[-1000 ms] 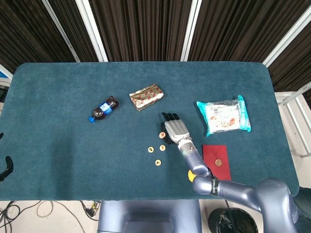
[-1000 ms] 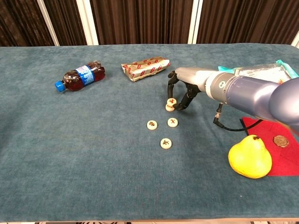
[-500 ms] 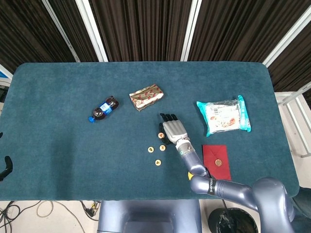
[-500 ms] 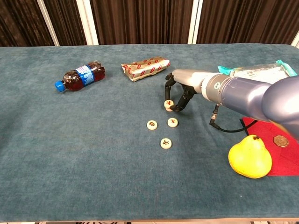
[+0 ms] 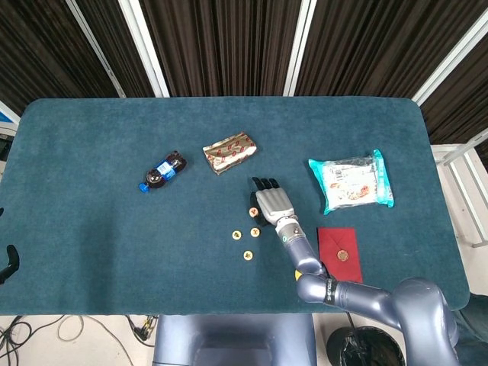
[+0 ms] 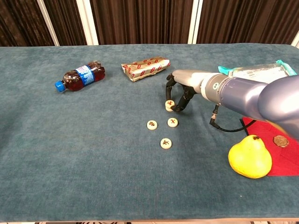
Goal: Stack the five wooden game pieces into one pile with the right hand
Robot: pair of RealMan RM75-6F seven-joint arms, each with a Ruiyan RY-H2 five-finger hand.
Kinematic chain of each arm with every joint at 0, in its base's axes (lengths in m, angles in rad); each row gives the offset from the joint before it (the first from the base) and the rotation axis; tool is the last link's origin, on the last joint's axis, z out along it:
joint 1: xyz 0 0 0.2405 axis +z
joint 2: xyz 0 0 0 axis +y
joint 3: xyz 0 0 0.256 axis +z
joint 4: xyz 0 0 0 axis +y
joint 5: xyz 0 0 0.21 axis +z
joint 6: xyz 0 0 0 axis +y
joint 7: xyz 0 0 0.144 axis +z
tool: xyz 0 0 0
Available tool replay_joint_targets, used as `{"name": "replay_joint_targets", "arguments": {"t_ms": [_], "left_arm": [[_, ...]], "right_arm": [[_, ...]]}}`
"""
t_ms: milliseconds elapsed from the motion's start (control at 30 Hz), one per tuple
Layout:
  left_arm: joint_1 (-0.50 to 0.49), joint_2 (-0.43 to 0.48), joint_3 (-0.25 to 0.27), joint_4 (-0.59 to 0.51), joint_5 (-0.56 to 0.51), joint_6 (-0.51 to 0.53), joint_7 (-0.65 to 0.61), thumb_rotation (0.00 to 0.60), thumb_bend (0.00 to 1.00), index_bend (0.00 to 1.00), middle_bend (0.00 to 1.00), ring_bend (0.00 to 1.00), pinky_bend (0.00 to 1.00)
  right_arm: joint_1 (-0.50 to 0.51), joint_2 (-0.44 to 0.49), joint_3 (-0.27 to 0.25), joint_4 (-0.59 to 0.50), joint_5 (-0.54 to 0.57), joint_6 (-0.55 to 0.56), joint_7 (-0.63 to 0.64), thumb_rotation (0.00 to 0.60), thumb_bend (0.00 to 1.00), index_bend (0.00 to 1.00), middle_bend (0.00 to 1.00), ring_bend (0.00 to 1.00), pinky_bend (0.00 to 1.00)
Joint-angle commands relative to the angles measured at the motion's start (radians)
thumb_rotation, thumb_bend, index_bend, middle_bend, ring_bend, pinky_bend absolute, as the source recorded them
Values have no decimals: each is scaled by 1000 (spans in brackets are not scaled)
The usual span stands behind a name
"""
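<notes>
My right hand [image 6: 181,90] [image 5: 273,204] arches over a small pile of two wooden game pieces [image 6: 169,105] [image 5: 252,213] near the table's middle. Its thumb and a finger pinch the top piece from either side. Three more pale round pieces lie flat just in front: one [image 6: 152,124] to the left, one [image 6: 173,122] to the right and one [image 6: 165,143] nearest me. The head view shows them too, as small discs [image 5: 248,255] left of the forearm. A dark curved sliver of my left hand [image 5: 8,259] shows at the head view's left edge; its fingers are hidden.
A cola bottle [image 6: 79,76] lies at the left and a gold-red packet [image 6: 145,67] behind the pile. A snack bag [image 5: 351,181] sits at the right. A yellow pear [image 6: 250,156] and a red card with a coin [image 6: 280,141] lie under the right forearm.
The right hand shifted slightly left and back, and the top piece now sits squarer on the one below. The three loose pieces have not moved.
</notes>
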Motion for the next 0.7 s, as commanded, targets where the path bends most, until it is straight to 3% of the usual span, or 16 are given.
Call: {"name": "replay_joint_targets", "arguments": {"t_ms": [33,700], "left_arm": [[0,0,0,0,0,0,0,600,589,99,0,0,0],[-1,0,-1,0,-3,-2,2,600,589,99,0,0,0]], "right_arm": [[-1,5,2,-5,-1,3,2,600,439,481,0,0,0],[-4,10,-10,-14,-5,2,8,600,438,438,0,0,0]]}}
